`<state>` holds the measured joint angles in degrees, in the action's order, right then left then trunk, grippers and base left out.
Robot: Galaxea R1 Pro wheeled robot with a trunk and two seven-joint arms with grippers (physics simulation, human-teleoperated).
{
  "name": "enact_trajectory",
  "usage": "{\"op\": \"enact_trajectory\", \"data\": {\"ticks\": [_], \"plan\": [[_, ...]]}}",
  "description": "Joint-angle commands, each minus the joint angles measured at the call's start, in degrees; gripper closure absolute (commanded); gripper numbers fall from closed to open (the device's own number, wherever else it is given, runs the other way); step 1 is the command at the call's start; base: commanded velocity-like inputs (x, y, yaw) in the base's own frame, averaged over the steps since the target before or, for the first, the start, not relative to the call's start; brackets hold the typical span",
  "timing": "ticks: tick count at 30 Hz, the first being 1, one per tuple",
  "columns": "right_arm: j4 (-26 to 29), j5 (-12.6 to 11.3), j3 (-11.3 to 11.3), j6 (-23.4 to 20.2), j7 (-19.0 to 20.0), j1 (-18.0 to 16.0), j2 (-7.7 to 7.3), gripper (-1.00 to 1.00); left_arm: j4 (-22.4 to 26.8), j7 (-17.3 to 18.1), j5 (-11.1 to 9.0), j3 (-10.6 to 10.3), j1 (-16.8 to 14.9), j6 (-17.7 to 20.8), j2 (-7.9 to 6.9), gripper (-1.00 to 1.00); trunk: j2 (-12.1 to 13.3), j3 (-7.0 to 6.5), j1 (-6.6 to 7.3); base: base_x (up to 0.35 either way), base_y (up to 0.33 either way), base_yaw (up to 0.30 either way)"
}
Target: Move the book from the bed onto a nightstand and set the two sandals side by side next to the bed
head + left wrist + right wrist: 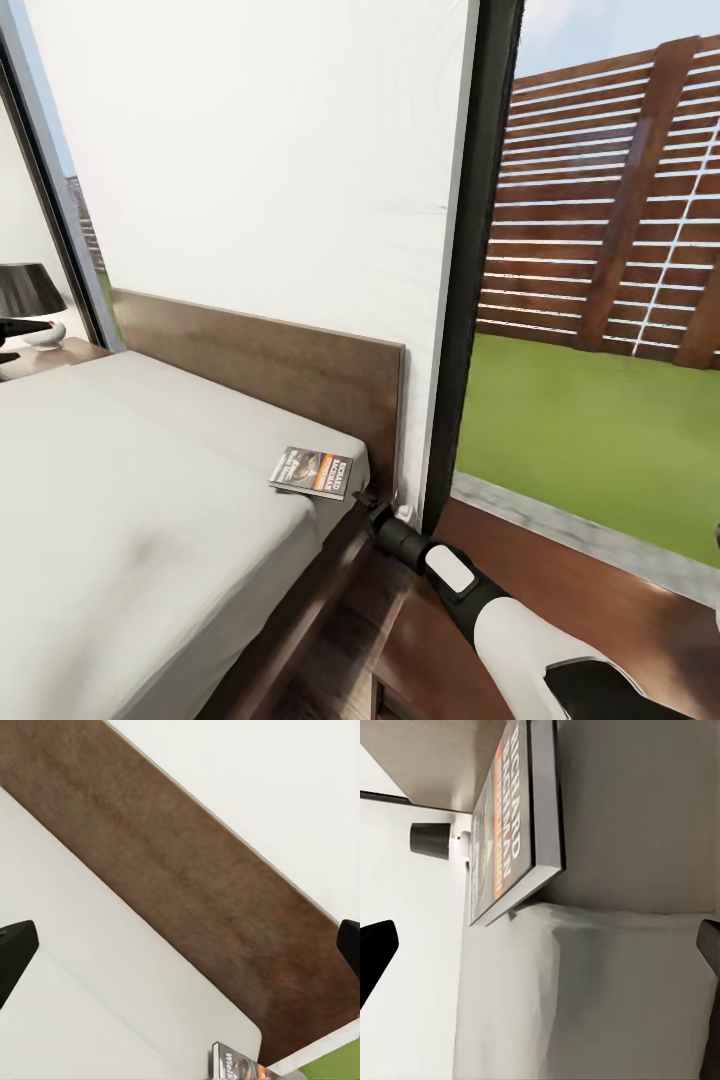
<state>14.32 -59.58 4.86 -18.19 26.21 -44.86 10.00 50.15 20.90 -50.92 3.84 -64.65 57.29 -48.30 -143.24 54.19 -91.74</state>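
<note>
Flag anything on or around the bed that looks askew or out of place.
Only the book stands out: it lies flat at the mattress corner by the headboard, turned slightly askew to the bed's edges and close to the edge. The right gripper sits just beside that corner, jaws apart. Nothing looks spilled or damaged.

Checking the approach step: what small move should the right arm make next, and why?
Probably ease the right tool up and over the mattress edge toward the book. It sits open just below the bed corner, and the book lies flat near that edge, not yet between the fingers.
</note>
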Motion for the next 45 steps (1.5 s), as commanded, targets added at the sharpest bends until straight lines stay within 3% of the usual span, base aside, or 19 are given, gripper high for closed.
{"op": "enact_trajectory", "data": {"ticks": [1,9,22,30,36,45], "plan": [[0.02,-0.39,0.23,-0.02,-0.03,-0.05,0.0,-1.0,0.27,-0.24,0.36,0.11,-0.05,0.26,-0.02,-1.0,-0.03,0.06,0.01,0.0,0.0,0.0],[0.94,-0.19,0.23,0.22,-0.32,-0.05,0.0,-1.0,1.7,-7.86,-0.26,0.19,-0.25,0.35,0.32,-1.0,-0.03,0.06,0.01,0.0,0.0,0.0],[4.0,0.04,0.24,-0.25,-0.56,-0.34,0.0,-1.0,2.02,-11.24,-0.31,0.2,-2.16,0.42,1.48,-1.0,-0.03,0.06,0.01,0.0,0.0,0.0],[4.34,0.13,0.24,-0.45,-0.81,-1.26,0.0,-1.0,1.49,-19.7,-0.15,0.08,-7.64,0.62,3.54,-1.0,-0.03,0.06,0.01,0.0,0.0,0.0],[4.37,0.12,0.24,-0.51,-1.49,-1.77,0.0,-1.0,-1.62,-27.25,-0.13,-0.38,-12.06,0.79,6.75,-1.0,-0.03,0.06,0.01,0.0,0.0,0.0],[3.79,0.08,0.25,-0.56,-2.56,-1.98,0.0,-1.0,-4.88,-30.82,-0.41,-1.63,-14.73,1.07,9.57,-1.0,-0.03,0.06,0.01,0.0,0.0,0.0]]}}
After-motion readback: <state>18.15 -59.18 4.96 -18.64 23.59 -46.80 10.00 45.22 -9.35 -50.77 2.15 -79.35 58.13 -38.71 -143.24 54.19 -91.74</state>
